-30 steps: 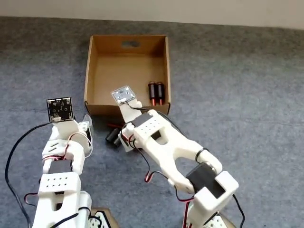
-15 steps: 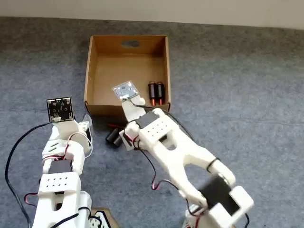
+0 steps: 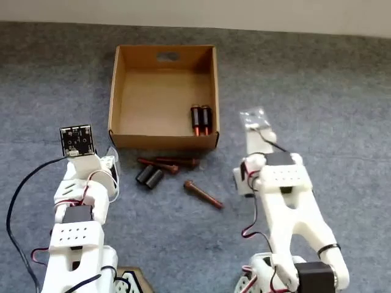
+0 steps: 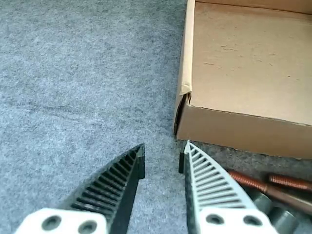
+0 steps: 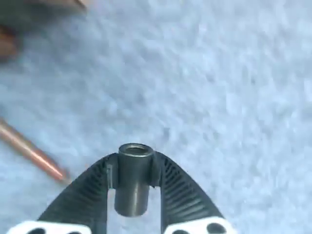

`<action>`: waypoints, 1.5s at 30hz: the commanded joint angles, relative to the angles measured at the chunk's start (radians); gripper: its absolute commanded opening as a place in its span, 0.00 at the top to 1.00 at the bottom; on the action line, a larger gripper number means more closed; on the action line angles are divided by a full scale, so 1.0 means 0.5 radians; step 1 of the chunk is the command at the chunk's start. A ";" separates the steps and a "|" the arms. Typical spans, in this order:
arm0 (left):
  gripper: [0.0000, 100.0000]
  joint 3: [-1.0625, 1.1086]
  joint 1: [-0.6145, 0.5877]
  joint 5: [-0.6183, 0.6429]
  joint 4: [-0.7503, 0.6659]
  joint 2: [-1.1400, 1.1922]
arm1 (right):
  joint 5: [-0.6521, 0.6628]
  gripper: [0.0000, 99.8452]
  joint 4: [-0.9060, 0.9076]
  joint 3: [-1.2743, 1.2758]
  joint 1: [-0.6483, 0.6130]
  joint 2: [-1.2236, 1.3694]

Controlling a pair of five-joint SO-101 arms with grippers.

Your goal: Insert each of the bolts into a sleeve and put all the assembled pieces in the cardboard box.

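The cardboard box [image 3: 120, 94] sits at the back of the carpet with two assembled pieces [image 3: 201, 119] against its right wall. In front of it lie two copper bolts [image 3: 168, 163], two black sleeves [image 3: 149, 176] and, further right, a single bolt [image 3: 203, 194]. My right gripper [image 5: 134, 157] is shut on a black sleeve [image 5: 132, 181], its bore facing outward, above bare carpet to the right of the single bolt [image 5: 30, 151]. My left gripper [image 4: 164, 147] is open and holds nothing. It hovers near the box's front left corner [image 4: 184, 105], with bolts [image 4: 253, 183] and sleeves [image 4: 273, 214] beside it.
Grey carpet covers the whole work area, with wide free room right of the box and at the front centre. The right arm [image 3: 283, 201] stands right of the loose parts and the left arm [image 3: 79, 201] to their left.
The right arm has swung from the sleeves at the box's front over to the right, carrying a black sleeve. The parts it was hiding now show. The left arm has not moved.
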 commanded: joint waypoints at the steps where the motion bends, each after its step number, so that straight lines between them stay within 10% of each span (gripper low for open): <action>1: 0.86 -0.011 -0.008 -0.006 -0.037 0.005 | 0.157 0.99 -0.002 0.091 0.124 -0.084; 26: 0.86 -0.008 -0.011 -0.006 -0.037 0.005 | 0.199 0.84 -0.002 0.094 0.124 0.364; 45: 0.86 -0.008 -0.008 -0.006 -0.037 0.005 | 0.199 0.99 0.023 0.008 0.130 0.189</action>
